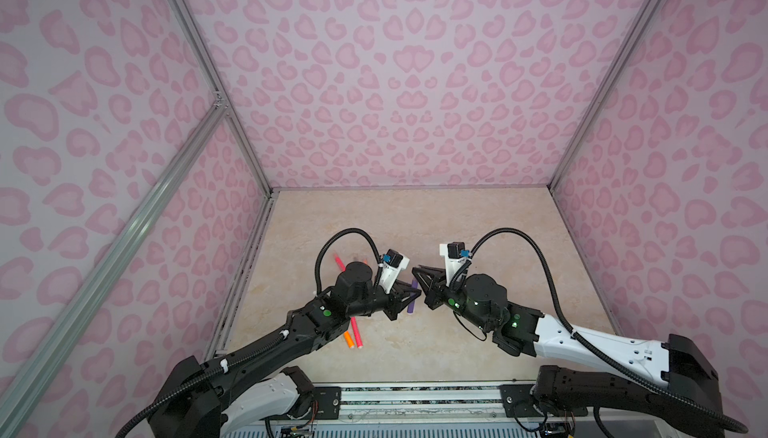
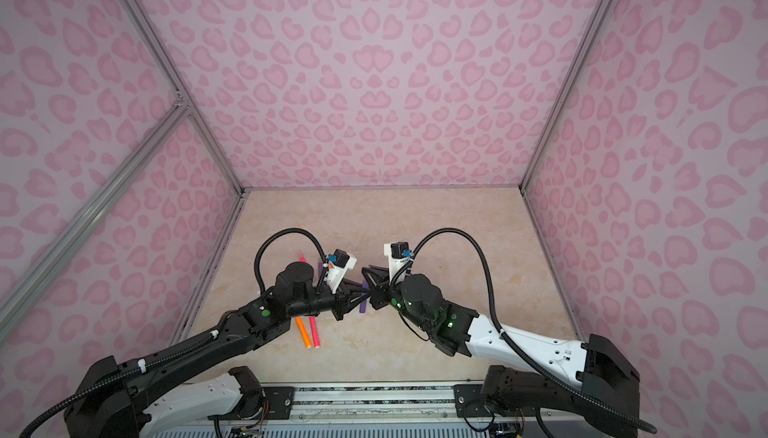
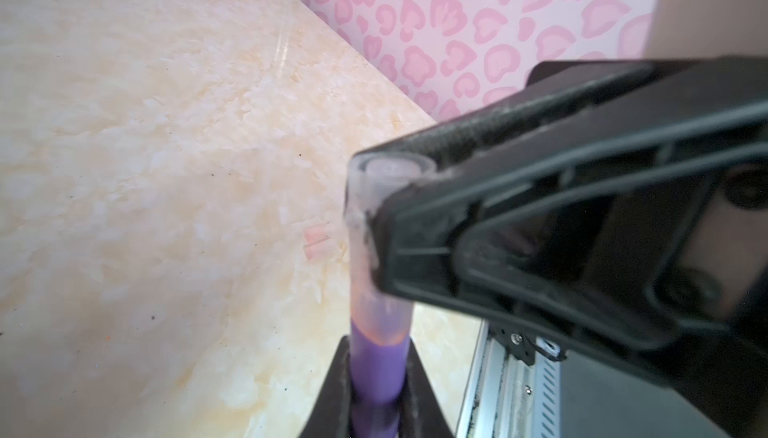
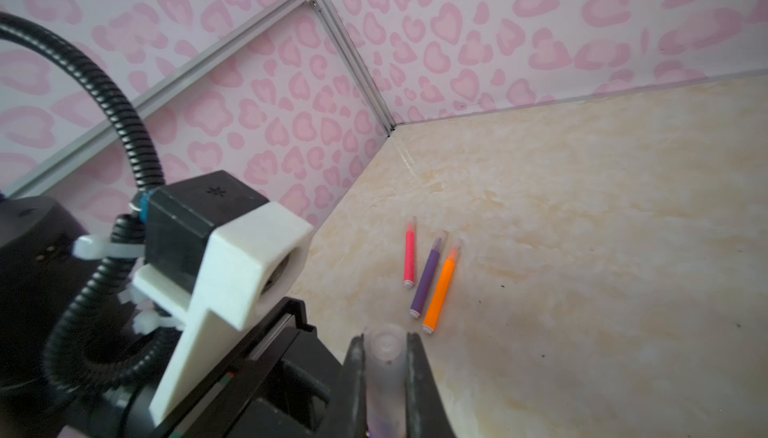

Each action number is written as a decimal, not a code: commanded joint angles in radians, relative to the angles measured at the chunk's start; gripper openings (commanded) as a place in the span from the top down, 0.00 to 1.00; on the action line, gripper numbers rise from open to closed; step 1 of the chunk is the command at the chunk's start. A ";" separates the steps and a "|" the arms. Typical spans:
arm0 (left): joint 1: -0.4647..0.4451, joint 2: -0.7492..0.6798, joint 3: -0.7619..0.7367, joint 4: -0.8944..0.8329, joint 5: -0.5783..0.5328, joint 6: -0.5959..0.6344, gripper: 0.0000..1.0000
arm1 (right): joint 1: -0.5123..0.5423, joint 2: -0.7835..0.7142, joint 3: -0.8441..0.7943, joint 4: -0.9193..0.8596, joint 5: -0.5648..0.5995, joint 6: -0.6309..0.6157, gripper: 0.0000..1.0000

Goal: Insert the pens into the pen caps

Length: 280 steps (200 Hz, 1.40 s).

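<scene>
My left gripper is shut on a purple pen. A clear pen cap sits over the pen's far end. My right gripper is shut on that cap. In both top views the two grippers meet at mid-table, left gripper and right gripper, with the purple pen between them. A second pen cap lies loose on the table.
Pink, purple and orange pens lie side by side beyond the left arm. An orange pen and a pink pen lie beside the left forearm. Pink patterned walls enclose the marble table.
</scene>
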 commanded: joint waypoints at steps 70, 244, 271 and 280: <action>-0.102 -0.004 0.074 -0.002 -0.554 0.070 0.96 | 0.205 0.033 0.026 -0.350 0.286 0.137 1.00; -0.009 -0.040 0.040 0.116 -0.079 0.045 0.96 | 0.082 -0.389 -0.227 -0.038 0.042 -0.048 0.54; -0.066 -0.024 0.062 0.078 -0.166 0.094 0.96 | 0.048 -0.368 -0.115 -0.122 0.058 -0.069 0.43; -0.088 -0.021 0.066 0.069 -0.199 0.109 0.96 | 0.029 -0.326 -0.070 -0.138 0.028 -0.066 0.43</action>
